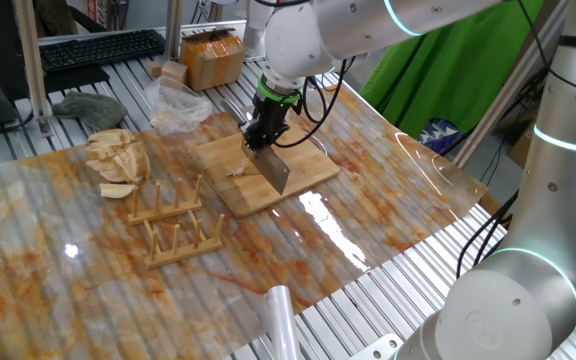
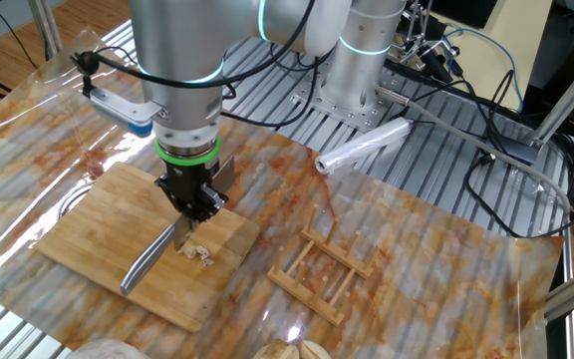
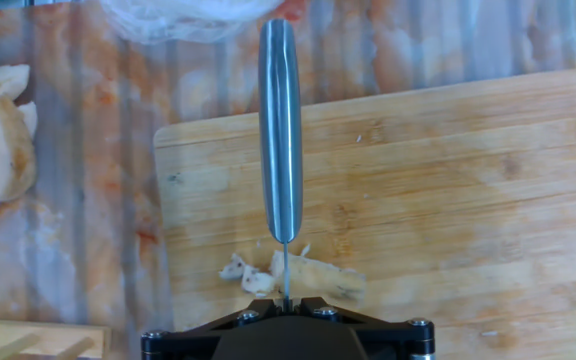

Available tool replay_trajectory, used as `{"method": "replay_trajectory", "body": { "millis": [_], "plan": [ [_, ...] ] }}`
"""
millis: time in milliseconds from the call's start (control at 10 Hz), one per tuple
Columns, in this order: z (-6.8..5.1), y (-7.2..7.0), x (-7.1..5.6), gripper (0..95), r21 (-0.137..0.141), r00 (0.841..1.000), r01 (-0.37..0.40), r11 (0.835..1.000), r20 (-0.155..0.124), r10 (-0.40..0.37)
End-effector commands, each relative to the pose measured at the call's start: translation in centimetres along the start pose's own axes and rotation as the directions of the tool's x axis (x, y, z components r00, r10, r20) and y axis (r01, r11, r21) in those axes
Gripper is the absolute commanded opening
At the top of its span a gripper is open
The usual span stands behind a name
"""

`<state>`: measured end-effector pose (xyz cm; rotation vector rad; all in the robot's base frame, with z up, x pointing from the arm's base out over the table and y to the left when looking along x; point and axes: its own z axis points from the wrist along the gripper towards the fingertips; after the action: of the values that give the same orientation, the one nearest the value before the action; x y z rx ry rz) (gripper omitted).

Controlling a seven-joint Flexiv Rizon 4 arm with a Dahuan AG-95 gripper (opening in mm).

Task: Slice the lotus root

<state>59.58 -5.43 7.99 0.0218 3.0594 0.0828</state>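
My gripper (image 1: 262, 140) is shut on the spine of a steel cleaver (image 1: 276, 171) and holds it blade-down over the wooden cutting board (image 1: 303, 160). In the other fixed view the gripper (image 2: 191, 204) stands above the board (image 2: 88, 229) and the handle (image 2: 147, 261) reaches toward the board's front. The lotus root (image 3: 308, 275) is a small pale chunk with a few thin slices, lying on the board (image 3: 448, 170) right under the blade's heel (image 3: 280, 150). It also shows in the other fixed view (image 2: 197, 249) and as a speck in the one fixed view (image 1: 236, 172).
A heap of pale beige wedges (image 1: 116, 155) lies left of the board. A wooden rack stands in front of it. A crumpled plastic bag (image 1: 176, 105) and a cardboard box (image 1: 213, 58) sit behind. A roll of film (image 2: 362, 148) lies near the arm's base.
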Motion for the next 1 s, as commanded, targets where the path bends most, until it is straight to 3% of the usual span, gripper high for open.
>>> {"method": "replay_trajectory", "body": {
  "millis": [100, 400, 500, 600, 1000],
  "plan": [
    [0.6, -0.1, 0.0, 0.0, -0.008, 1.0, 0.001, 1.0, 0.002, -0.001],
    [3.9, 0.3, -0.4, 0.0, -0.015, 1.0, 0.006, 1.0, 0.025, -0.006],
    [4.8, 0.3, -0.4, 0.0, -0.016, 1.0, 0.0, 1.0, 0.019, 0.001],
    [4.4, 0.4, -0.3, 0.0, -0.019, 1.0, -0.009, 1.0, 0.0, 0.009],
    [4.3, 0.4, -0.4, 0.0, -0.02, 1.0, -0.014, 1.0, 0.004, 0.014]
  ]
}}
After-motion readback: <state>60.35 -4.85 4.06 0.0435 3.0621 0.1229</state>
